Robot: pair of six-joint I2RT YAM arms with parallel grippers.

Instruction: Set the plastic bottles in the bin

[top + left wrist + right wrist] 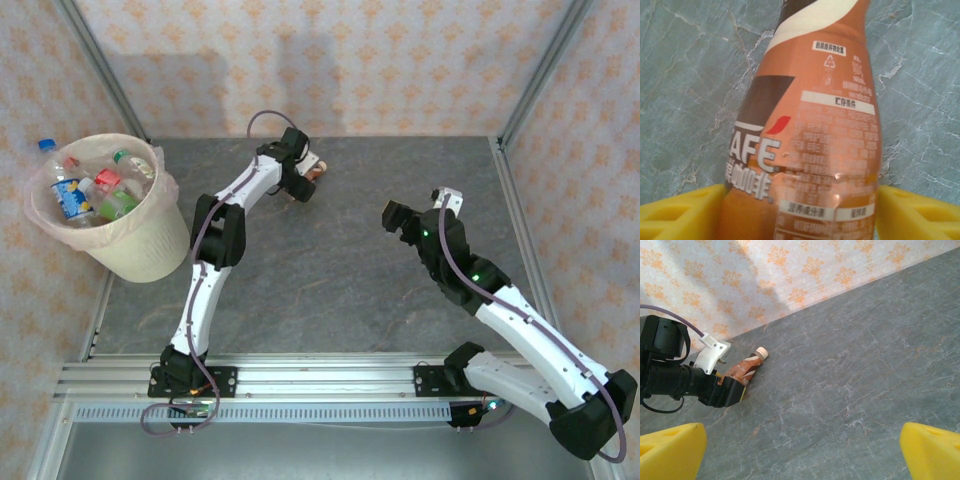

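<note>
The left gripper has its jaws pressed on both flanks of the brown bottle, which lies on the table, apparently ready for transfer to the bin. The right gripper hangs wide open and empty, well apart.

A brown coffee bottle with a cream swirl and Chinese print lies on the grey-blue marbled table, its label dented low down. The left gripper has it between its yellow fingers, one flush against each side.
</note>
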